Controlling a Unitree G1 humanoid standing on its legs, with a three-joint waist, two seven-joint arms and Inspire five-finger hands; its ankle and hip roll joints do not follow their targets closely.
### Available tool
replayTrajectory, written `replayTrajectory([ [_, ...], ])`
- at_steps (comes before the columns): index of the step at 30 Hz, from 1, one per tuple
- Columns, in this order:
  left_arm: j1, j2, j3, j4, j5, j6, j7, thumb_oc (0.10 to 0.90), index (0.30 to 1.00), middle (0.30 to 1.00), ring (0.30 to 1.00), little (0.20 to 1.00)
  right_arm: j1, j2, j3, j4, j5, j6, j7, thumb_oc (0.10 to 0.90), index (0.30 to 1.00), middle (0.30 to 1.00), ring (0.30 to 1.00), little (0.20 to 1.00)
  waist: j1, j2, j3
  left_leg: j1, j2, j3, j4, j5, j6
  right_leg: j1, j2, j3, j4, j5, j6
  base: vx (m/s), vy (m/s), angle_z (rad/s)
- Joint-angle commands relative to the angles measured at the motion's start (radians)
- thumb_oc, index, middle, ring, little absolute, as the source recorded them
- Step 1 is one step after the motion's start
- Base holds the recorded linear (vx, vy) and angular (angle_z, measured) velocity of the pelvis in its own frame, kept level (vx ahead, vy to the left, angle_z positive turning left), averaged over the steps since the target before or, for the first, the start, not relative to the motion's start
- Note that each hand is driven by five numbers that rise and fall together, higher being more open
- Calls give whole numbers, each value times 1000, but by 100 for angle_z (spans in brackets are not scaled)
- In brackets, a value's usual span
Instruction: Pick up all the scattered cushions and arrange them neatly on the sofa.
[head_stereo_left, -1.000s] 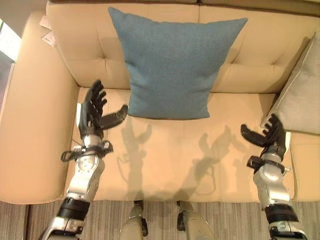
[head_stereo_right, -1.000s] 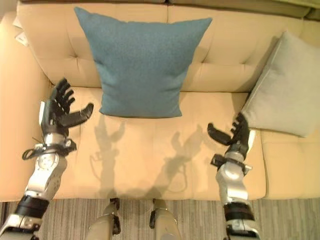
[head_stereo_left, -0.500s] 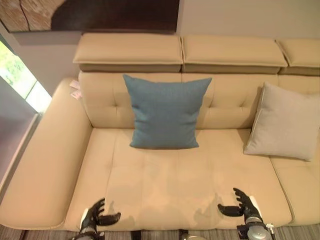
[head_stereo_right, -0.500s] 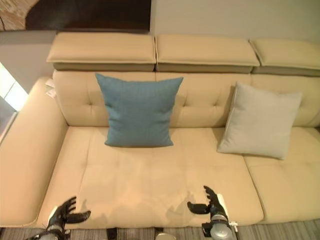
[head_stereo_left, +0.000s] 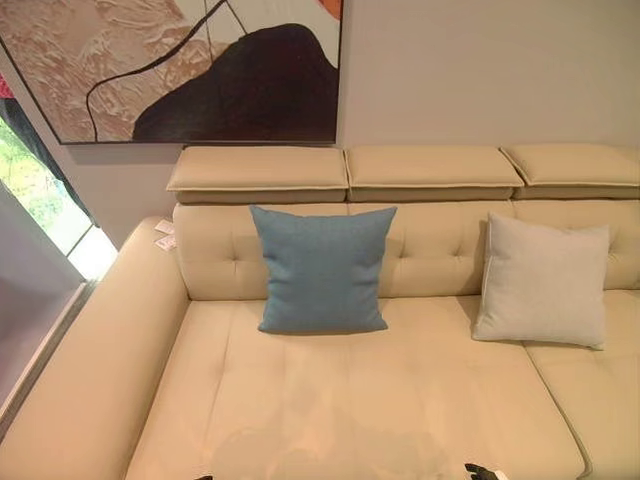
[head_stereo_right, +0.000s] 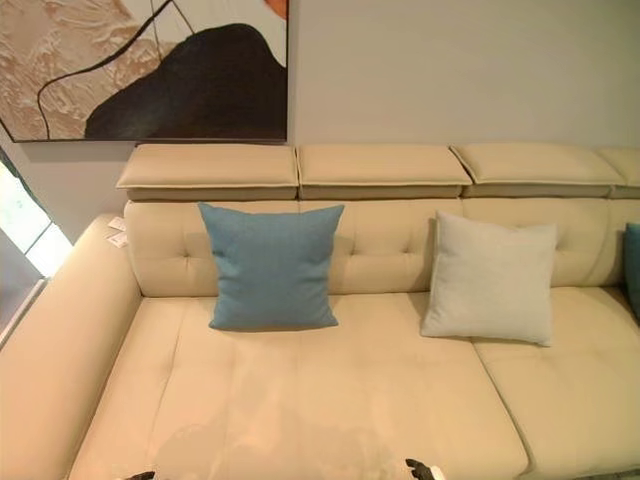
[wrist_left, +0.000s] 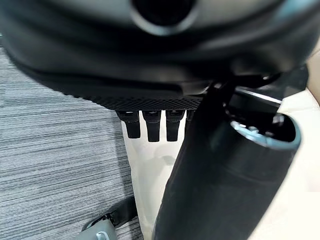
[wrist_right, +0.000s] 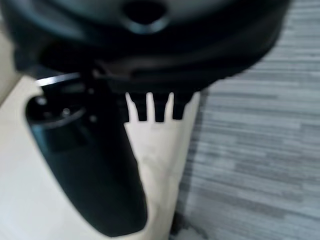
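A blue cushion (head_stereo_left: 320, 268) leans upright against the back of the beige sofa (head_stereo_left: 350, 400), left of centre. A light grey cushion (head_stereo_left: 543, 280) leans against the back further right. A sliver of another blue cushion (head_stereo_right: 634, 270) shows at the far right edge. Both hands are low by the seat's front edge, far from the cushions. My left hand (wrist_left: 125, 65) is open, its fingers (wrist_left: 150, 127) straight and holding nothing. My right hand (wrist_right: 150, 55) is open too, with empty fingers (wrist_right: 150, 109); its tip peeks up in the right eye view (head_stereo_right: 425, 470).
The sofa's wide armrest (head_stereo_left: 90, 370) runs along the left, with a window (head_stereo_left: 40, 190) beyond it. Headrests (head_stereo_left: 260, 168) top the backrest and a painting (head_stereo_left: 190, 70) hangs above. Grey striped carpet (wrist_left: 55, 165) lies before the sofa.
The camera has pulled back and tilted up, taking in more of the sofa and wall. Both hands have dropped from over the seat to the bottom edge. The cushions have not moved.
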Motion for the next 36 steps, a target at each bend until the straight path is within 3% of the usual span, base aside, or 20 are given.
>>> replayTrajectory([
  [1,-94,54,10,-27,23,-38,35,800,900,900,900,900,-119,-12,3,14,20,-24,-29,800,900,900,900,900,-5,-65,84,-44,-40,-21,91,-77,-23,28,10,-6,41,-149,7,-279,-49,32],
  [2,-117,52,2,-27,11,-44,39,800,900,900,900,900,-145,-18,21,25,19,-22,-36,800,900,900,900,900,8,-71,108,-106,-55,-90,162,-94,-25,-19,1,1,51,-137,-1,-350,-53,25],
  [4,-122,47,-2,-16,15,-44,37,800,900,900,900,900,-157,-25,30,34,9,-22,-41,800,900,900,900,900,7,-80,103,-115,-84,-154,227,-140,-23,-58,-10,5,54,-119,-2,-289,-16,6],
  [7,-110,31,-7,25,34,-41,24,800,900,900,900,900,-163,-40,53,63,-45,-12,-39,800,900,900,900,900,-10,-77,76,-32,-83,-185,330,-182,-17,-102,-17,10,51,-90,-3,-168,59,-14],
  [10,-106,25,-4,33,33,-40,22,800,900,900,900,900,-162,-43,52,61,-48,-12,-36,800,900,900,900,900,-19,-69,73,7,-80,-194,341,-187,-19,-109,-13,11,52,-78,-1,-83,92,-17],
  [12,-109,15,-8,32,32,-40,19,800,900,900,900,900,-173,-45,46,82,-54,-4,-29,800,900,900,900,900,-50,-35,67,117,-79,-182,221,-226,-22,-162,-14,8,60,-36,26,-209,224,9],
  [13,-109,15,-8,32,32,-40,19,800,900,900,900,900,-174,-46,46,82,-54,-4,-29,800,900,900,900,900,-50,-35,67,119,-79,-182,218,-225,-22,-161,-13,9,60,-36,26,-182,166,14],
  [15,-128,15,-12,37,39,-38,25,800,900,900,900,900,-195,-38,54,98,-63,10,-31,800,900,900,900,900,-54,-35,75,144,-110,-161,110,-279,5,-203,-33,7,63,2,51,-220,172,21],
  [17,-136,17,-15,33,39,-40,30,800,900,900,900,900,-205,-36,57,104,-65,12,-35,800,900,900,900,900,-49,-40,83,140,-126,-163,97,-286,14,-213,-46,1,58,20,61,-293,188,-13],
  [19,-148,18,-3,37,24,-43,40,800,900,900,900,900,-224,-32,65,108,-80,25,-34,800,900,900,900,900,-34,-52,111,126,-161,-160,69,-288,36,-246,-79,-15,40,54,97,-425,230,-28],
  [21,-163,21,1,54,27,-33,48,800,900,900,900,900,-243,-20,79,123,-93,35,-26,800,900,900,900,900,-27,-54,135,93,-168,-156,80,-267,52,-269,-97,-2,83,35,109,-493,159,-32],
  [22,-171,28,-4,52,26,-26,48,800,900,900,900,900,-247,-19,84,136,-82,40,-21,800,900,900,900,900,-14,-54,150,50,-171,-153,105,-248,69,-251,-80,36,186,-18,88,-470,113,-17],
  [23,-172,29,-4,52,26,-26,48,800,900,900,900,900,-247,-18,84,136,-82,40,-21,800,900,900,900,900,-15,-56,148,46,-174,-153,104,-245,69,-255,-83,37,186,-17,88,-440,112,-21],
  [24,-171,34,-6,56,24,-18,48,800,900,900,900,900,-240,-13,83,146,-71,39,-20,800,900,900,900,900,5,-49,143,15,-167,-150,108,-215,84,-220,-63,31,310,-86,56,-238,59,-30],
  [26,-170,37,-5,62,23,-12,43,800,900,900,900,900,-239,-7,80,163,-63,40,-16,800,900,900,900,900,20,-44,125,0,-158,-149,98,-196,89,-176,-35,38,380,-150,42,-195,29,-8],
  [29,-166,39,-3,67,23,-10,39,800,900,900,900,900,-236,2,85,182,-62,41,-16,800,900,900,900,900,43,-52,105,-21,-156,-137,94,-186,85,-96,-40,27,349,-170,43,-119,-69,-13],
  [31,-160,34,-1,72,20,-7,42,800,900,900,900,900,-239,10,87,181,-69,45,-16,800,900,900,900,900,57,-71,81,-27,-152,-123,83,-176,74,-52,-40,21,273,-167,37,-16,-136,-32],
  [32,-154,27,2,88,21,-8,41,800,900,900,900,900,-238,17,92,185,-65,42,-16,800,900,900,900,900,60,-83,59,-30,-148,-108,80,-176,65,-20,-35,24,175,-168,40,3,-130,-17],
  [36,-154,18,8,101,13,-4,41,800,900,900,900,900,-245,18,94,193,-58,47,-17,800,900,900,900,900,59,-86,51,-21,-136,-101,62,-163,51,2,-23,31,99,-147,40,-3,-89,-10],
])
